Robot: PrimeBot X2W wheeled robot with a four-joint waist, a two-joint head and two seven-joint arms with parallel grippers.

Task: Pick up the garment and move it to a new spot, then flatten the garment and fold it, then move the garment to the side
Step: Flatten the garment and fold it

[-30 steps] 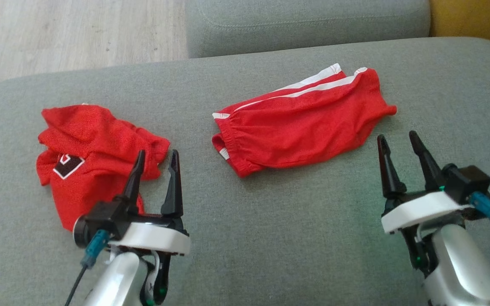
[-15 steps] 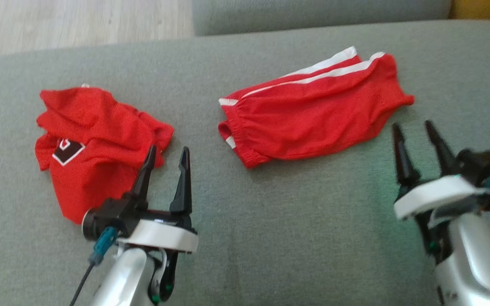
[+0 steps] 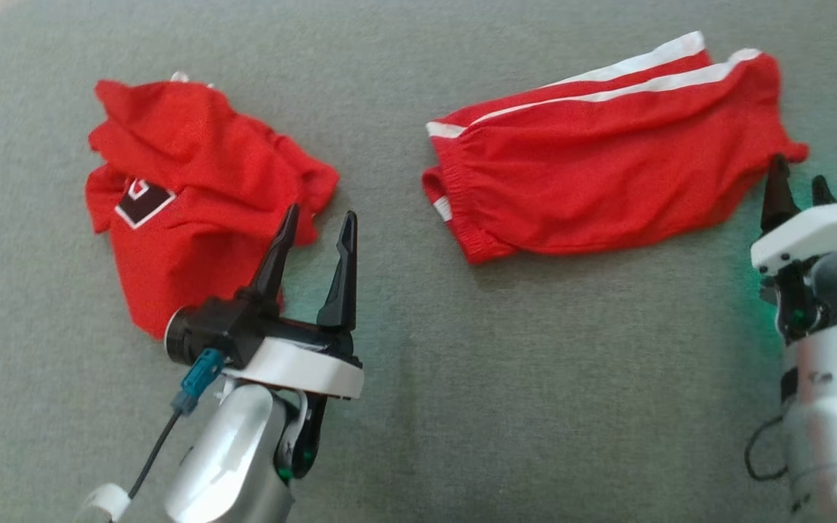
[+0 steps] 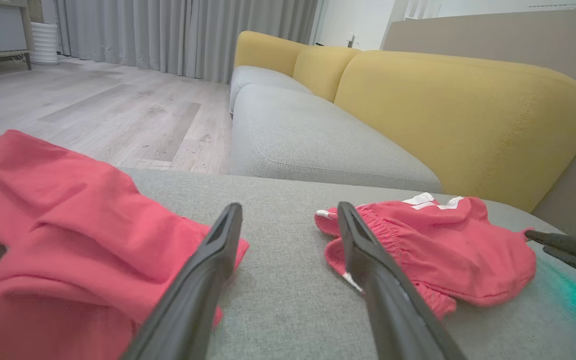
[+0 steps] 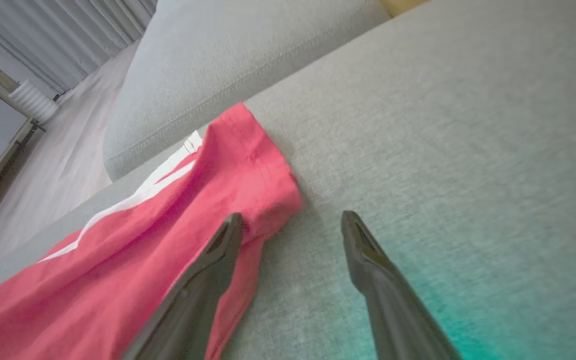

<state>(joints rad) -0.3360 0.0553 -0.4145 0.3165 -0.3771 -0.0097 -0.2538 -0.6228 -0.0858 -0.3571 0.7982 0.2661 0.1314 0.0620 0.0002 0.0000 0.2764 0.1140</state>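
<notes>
Crumpled red shirt point(image 3: 193, 196) and red shorts point(image 3: 600, 189) lie apart on grey cushion point(image 3: 535, 378).

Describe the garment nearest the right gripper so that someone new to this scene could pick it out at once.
On the grey sofa cushion lie two red garments. Yours is the red shorts on the right, stretched out beside the right gripper. Unlike the crumpled red top with its dark patch, they have white stripes and a gathered waistband.
</notes>
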